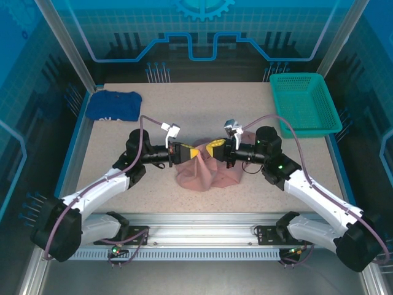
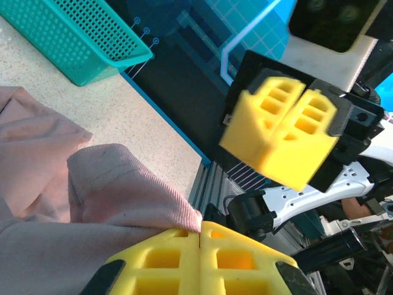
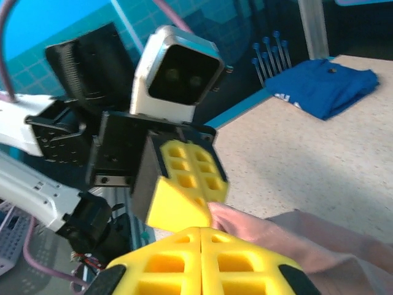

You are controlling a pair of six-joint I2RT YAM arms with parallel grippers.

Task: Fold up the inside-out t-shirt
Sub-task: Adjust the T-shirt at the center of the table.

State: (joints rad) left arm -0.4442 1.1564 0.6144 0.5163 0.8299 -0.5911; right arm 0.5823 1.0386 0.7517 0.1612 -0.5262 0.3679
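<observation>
Our left gripper (image 2: pixel 201 231) pinches the crumpled, ribbed pink shirt (image 2: pixel 92 203); our right gripper (image 3: pixel 201 230) presses blocky yellow fingers (image 3: pixel 163 264) together.

The left hand (image 1: pixel 196 152) and right hand (image 1: pixel 213 147) hide part of the crumpled dusty-pink cloth t-shirt (image 1: pixel 206 175); the teal plastic mesh basket (image 2: pixel 73 37) runs off-frame.

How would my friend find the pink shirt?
Look at the speckled table, near its middle. The t-shirt lies crumpled there. It is dusty pink, unlike the folded dark blue garment at the far left corner.
</observation>
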